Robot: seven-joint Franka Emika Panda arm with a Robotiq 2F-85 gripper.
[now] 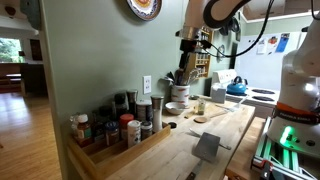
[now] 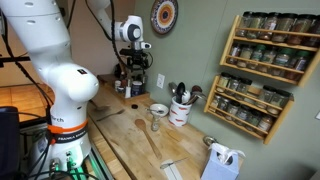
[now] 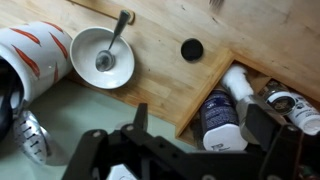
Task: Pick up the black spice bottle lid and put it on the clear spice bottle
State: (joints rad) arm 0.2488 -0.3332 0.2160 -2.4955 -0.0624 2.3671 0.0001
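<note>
The black spice bottle lid (image 3: 191,49) is a small round disc lying flat on the wooden counter, near the corner of the spice tray; it shows as a dark spot in an exterior view (image 1: 170,126). The clear spice bottle (image 2: 155,123) stands uncapped on the counter next to the white bowl, and it also shows in an exterior view (image 1: 200,106); it is out of the wrist view. My gripper (image 3: 200,130) is open and empty. It hangs high above the counter in both exterior views (image 1: 187,45) (image 2: 134,68), over the tray's end.
A white bowl (image 3: 103,57) with a spoon sits near the lid. A white and orange striped utensil holder (image 3: 35,55) stands beside it. The wooden spice tray (image 1: 120,150) holds several bottles. A wall spice rack (image 2: 265,70) and a light blue tissue box (image 1: 207,147) are nearby.
</note>
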